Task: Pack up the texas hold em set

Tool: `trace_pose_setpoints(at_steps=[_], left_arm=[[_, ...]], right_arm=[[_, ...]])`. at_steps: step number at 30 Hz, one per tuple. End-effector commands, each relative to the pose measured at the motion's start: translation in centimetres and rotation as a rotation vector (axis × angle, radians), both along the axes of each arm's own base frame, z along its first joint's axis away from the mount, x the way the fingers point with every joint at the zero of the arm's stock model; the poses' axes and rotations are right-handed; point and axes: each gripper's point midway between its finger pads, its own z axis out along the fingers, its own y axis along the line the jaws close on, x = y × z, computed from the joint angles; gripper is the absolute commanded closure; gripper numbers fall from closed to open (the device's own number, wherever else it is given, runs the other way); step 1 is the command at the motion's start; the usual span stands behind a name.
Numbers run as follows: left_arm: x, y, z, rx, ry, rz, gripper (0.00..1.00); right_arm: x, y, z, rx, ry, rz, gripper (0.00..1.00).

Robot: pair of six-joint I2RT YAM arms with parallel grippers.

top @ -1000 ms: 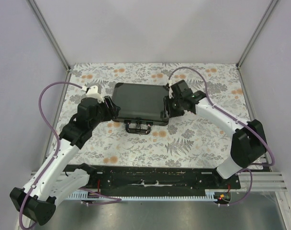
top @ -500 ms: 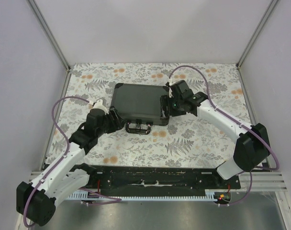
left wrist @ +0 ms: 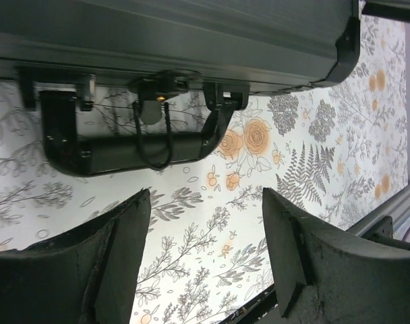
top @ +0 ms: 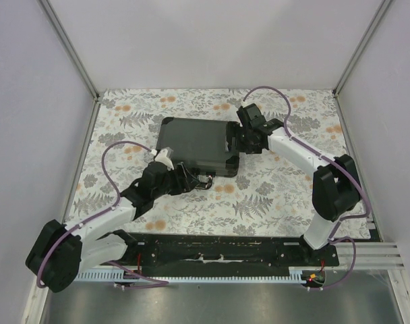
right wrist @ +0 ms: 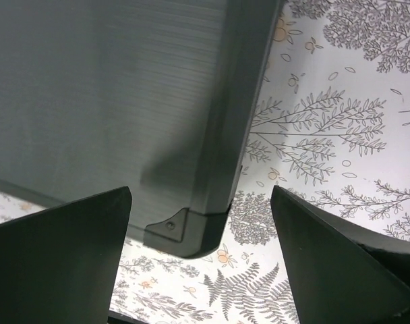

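Observation:
The texas hold em set shows as a black hard case (top: 195, 143), lid down, lying flat on the floral cloth. Its handle (top: 207, 181) sticks out from the near side. My left gripper (top: 193, 182) sits low in front of that handle, open. In the left wrist view the handle (left wrist: 124, 150) and the case's edge (left wrist: 191, 40) lie just beyond my open gripper (left wrist: 205, 226), with only cloth between its fingers. My right gripper (top: 243, 143) hovers at the case's right edge, open. In the right wrist view it (right wrist: 199, 199) straddles the case's corner (right wrist: 188, 233) without touching it.
The floral tablecloth (top: 279, 192) covers the table, with grey walls close on three sides. A black rail (top: 218, 251) with the arm bases runs along the near edge. Purple cables loop from both arms (top: 114, 152).
My left arm has swung from the case's left side round to the front by the handle. Both grippers have opened wider. The right gripper has shifted slightly back along the right edge.

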Motion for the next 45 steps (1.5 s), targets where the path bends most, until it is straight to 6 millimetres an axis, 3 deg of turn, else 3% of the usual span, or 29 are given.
trace_pose_setpoints(at_steps=[1,7,19,24,35,45], left_arm=[[1.2,-2.3,1.2,-0.096,-0.087,0.003,0.26],[1.5,-2.1,-0.4,-0.055,-0.059,0.095,0.24],[2.4,-2.6,-2.1,-0.042,-0.017,0.144,0.19],[2.9,-2.8,-1.5,-0.071,-0.05,0.156,0.18],[2.6,-3.1,-2.0,-0.06,-0.014,0.136,0.18],[2.7,-4.9,-1.4,-0.173,0.018,0.119,0.19]], right_arm=[[1.5,0.2,0.8,0.039,-0.015,-0.052,0.08],[1.3,0.3,-0.3,0.034,0.014,-0.05,0.08],[1.3,0.3,-0.4,0.032,0.014,-0.047,0.09],[1.2,0.3,-0.5,0.033,0.019,-0.044,0.1],[2.4,-0.2,0.0,0.028,-0.003,-0.04,0.1],[1.9,0.1,-0.7,0.049,0.031,-0.024,0.11]])
